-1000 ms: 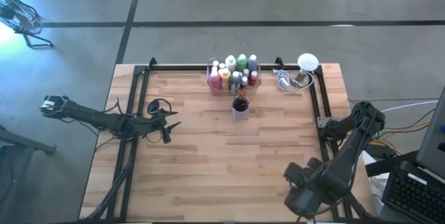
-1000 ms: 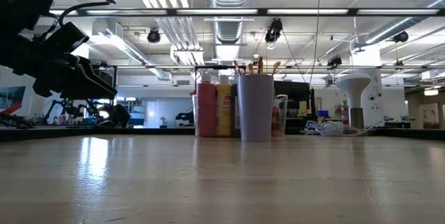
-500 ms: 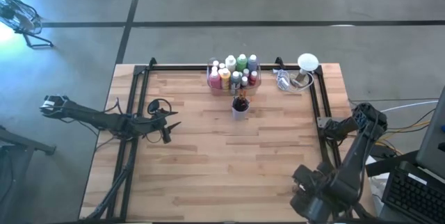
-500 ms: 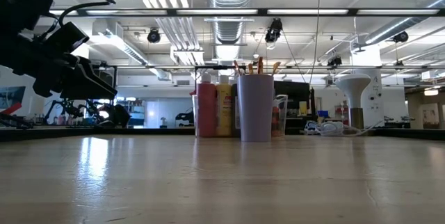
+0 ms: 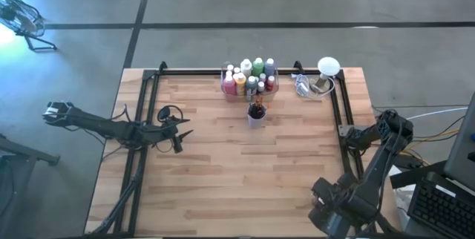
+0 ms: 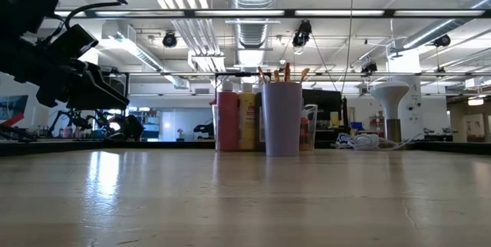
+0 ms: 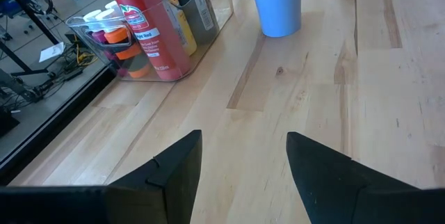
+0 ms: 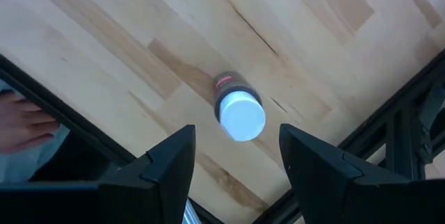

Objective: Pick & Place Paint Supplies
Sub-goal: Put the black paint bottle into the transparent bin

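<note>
Several paint bottles (image 5: 249, 82) stand in a clear bin (image 7: 208, 15) at the table's far edge, among them a tall red one (image 7: 144, 26). In front of the bin stands a cup (image 5: 256, 115) holding brushes (image 6: 281, 73). Near the table's near right corner, one small white-capped bottle (image 8: 240, 113) stands upright on the wood. My right gripper (image 8: 236, 132) hangs open above it, pointing down, with its fingers clear of the bottle. At the table's left my left gripper (image 7: 243, 137) is open and empty, pointing toward the bin.
A white lamp (image 5: 328, 67) and clear clutter (image 5: 303, 84) stand at the far right. Black frame rails (image 5: 338, 113) run along the table's sides and cross the right wrist view (image 8: 403, 113). A person's hand (image 8: 21, 123) shows just beyond the table's edge, near the small bottle.
My right gripper has moved toward the table's right edge and come down a little, staying above the wood. The left arm and the supplies have kept still.
</note>
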Controlling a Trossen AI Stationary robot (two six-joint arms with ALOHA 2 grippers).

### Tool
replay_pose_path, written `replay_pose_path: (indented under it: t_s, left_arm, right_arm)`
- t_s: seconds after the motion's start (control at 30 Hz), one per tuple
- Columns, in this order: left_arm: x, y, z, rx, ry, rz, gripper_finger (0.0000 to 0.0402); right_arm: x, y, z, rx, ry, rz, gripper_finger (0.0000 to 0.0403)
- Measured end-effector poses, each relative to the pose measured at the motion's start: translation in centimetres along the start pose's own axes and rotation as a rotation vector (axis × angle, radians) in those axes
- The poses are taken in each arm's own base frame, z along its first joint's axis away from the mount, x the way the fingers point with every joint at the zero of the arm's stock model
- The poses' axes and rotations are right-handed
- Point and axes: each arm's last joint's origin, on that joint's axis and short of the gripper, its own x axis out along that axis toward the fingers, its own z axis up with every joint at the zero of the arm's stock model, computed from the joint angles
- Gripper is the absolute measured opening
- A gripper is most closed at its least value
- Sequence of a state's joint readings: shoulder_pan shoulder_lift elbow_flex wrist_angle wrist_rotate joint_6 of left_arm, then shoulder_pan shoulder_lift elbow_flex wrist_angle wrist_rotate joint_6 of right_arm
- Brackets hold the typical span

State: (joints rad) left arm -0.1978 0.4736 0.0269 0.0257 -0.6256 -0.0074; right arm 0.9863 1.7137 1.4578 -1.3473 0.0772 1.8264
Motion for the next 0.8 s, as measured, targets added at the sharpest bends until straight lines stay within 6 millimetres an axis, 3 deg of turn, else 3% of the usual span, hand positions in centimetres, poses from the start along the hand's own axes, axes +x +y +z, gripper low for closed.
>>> replay_pose_path:
  t_s: [0.8]
  left_arm:
    - [0.0,0.0,0.0,0.000,0.000,0.000,0.0216]
  right_arm:
    - [3.6,-0.5,-0.3,-0.004,0.051,-0.022,0.0187]
